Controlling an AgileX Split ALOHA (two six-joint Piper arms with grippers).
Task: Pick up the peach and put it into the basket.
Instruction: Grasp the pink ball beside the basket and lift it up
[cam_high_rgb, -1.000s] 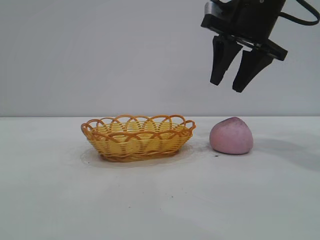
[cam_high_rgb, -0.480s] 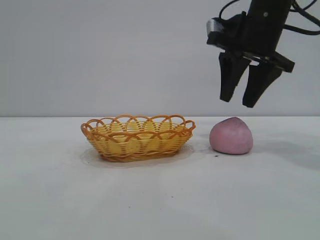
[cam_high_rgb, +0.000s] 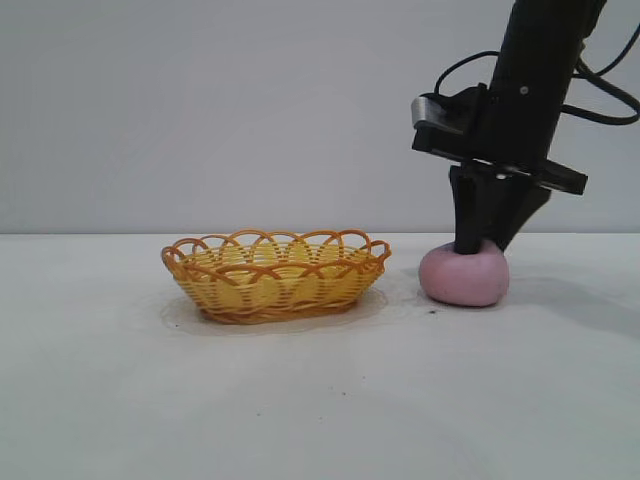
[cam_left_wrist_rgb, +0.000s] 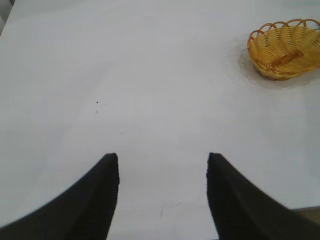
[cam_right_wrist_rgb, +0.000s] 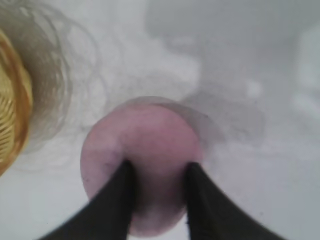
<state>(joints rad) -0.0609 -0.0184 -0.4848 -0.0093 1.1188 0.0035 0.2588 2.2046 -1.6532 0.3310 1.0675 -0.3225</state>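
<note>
Grasp step: right gripper (cam_high_rgb: 484, 243) down on the peach (cam_high_rgb: 463, 278), jaws narrow, pinching its top. Next: lift, carry across to basket (cam_high_rgb: 275, 275). Left gripper (cam_left_wrist_rgb: 162, 192) idle, jaws wide.

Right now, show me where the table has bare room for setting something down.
Bare table: the whole stretch left of the basket and the wide strip in front of it, also bare beneath the left tool. The basket's inside looks empty. Crowded: the narrow gap between basket and peach, where the right tool stands on the peach.
</note>
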